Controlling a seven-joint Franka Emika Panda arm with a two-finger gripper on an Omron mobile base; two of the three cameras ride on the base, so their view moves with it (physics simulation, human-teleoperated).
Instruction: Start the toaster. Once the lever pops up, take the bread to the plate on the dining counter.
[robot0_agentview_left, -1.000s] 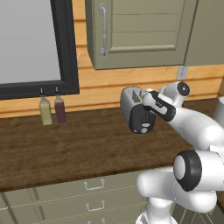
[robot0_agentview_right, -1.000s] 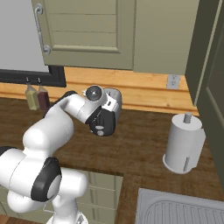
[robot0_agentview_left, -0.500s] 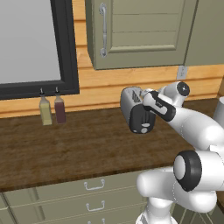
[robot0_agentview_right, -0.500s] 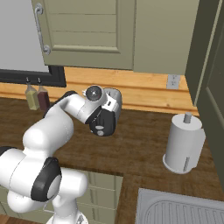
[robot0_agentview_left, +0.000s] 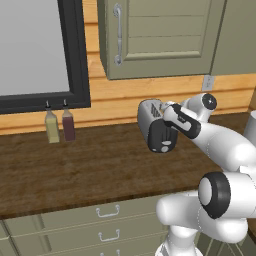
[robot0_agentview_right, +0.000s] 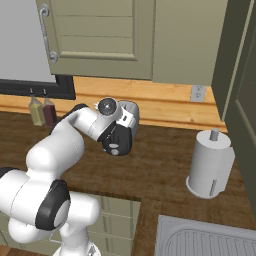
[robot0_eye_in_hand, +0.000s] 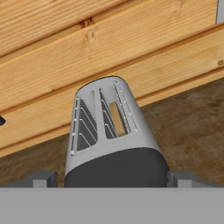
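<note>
Nothing has shifted over the last second: the pincer (robot0_eye_in_hand: 112, 183), spread wide, still hangs at the toaster's (robot0_agentview_left: 152, 120) black end, bread (robot0_eye_in_hand: 116, 119) still down in its slot, so toasting seems unstarted.

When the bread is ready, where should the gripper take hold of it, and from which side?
Grip the bread by its top edge, coming straight down from above. It stands on edge inside one slot of the toaster, so only that thin upper edge is reachable. The fingers should probably close across its flat faces, in line with the slot.
</note>
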